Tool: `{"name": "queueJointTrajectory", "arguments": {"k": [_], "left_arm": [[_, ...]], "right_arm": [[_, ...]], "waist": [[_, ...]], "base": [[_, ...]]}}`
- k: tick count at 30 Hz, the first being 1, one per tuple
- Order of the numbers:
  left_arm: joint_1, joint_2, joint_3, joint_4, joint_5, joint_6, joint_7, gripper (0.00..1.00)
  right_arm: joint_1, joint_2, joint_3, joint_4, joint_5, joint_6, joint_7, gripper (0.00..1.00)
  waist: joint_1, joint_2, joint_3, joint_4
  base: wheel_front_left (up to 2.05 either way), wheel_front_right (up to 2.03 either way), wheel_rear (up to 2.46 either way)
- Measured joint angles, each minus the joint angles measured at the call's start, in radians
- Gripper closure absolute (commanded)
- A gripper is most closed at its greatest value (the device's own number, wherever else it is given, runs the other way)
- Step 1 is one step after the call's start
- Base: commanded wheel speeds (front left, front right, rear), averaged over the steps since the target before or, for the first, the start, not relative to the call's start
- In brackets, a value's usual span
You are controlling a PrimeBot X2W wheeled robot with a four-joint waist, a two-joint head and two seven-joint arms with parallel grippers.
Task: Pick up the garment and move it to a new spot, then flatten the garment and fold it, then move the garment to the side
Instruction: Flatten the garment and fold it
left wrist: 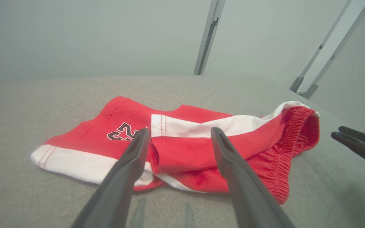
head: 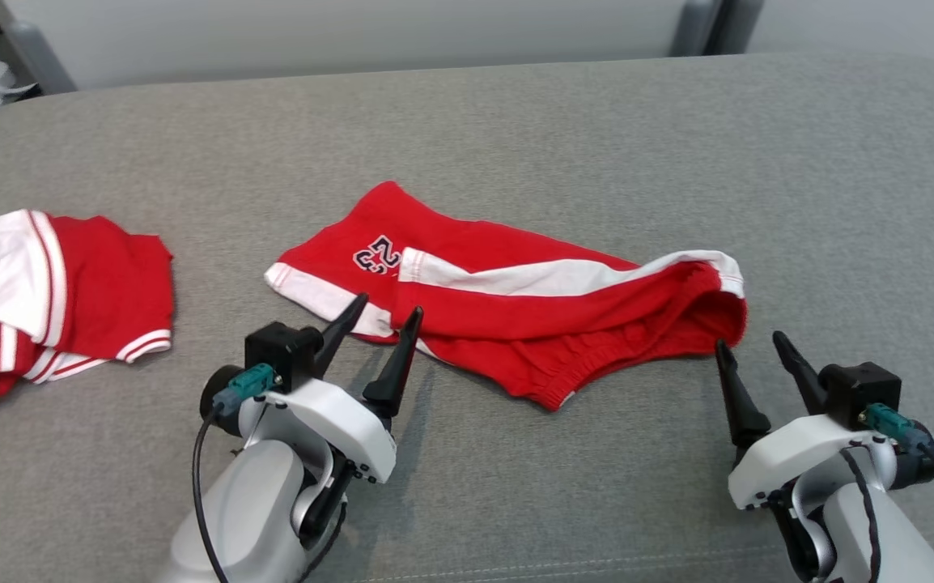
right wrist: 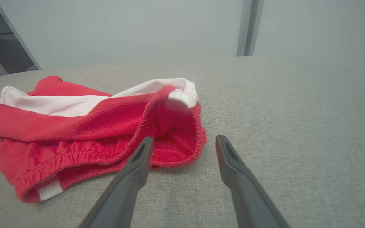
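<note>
The garment [head: 515,308] is a pair of red shorts with white trim and a number print, lying rumpled and partly folded over on the grey table [head: 515,129]. My left gripper [head: 386,314] is open at its near-left hem, fingertips just over the white edge, holding nothing. In the left wrist view the garment [left wrist: 182,148] lies between and beyond the open fingers. My right gripper [head: 752,342] stands open just off the elastic waistband at the garment's right end, empty. In the right wrist view the waistband [right wrist: 173,136] gapes right before the left fingertip.
A second red and white garment [head: 46,300] lies bunched at the table's left edge. The table's rounded far edge runs along the top, with metal frame legs [head: 694,24] behind it. My right gripper's fingers [left wrist: 356,144] show at the left wrist view's right edge.
</note>
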Motion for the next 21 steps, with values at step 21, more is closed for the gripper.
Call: {"name": "queueJointTrajectory", "arguments": {"k": [21], "left_arm": [[-0.239,0.057,0.004,0.384,-0.246,0.000,0.072,0.00]], "right_arm": [[0.013,0.050,0.160,-0.113,0.093,0.000,0.000,0.00]], "waist": [[0.0000,0.0000,0.055,-0.212]], "base": [[0.00,0.00,0.00]]}}
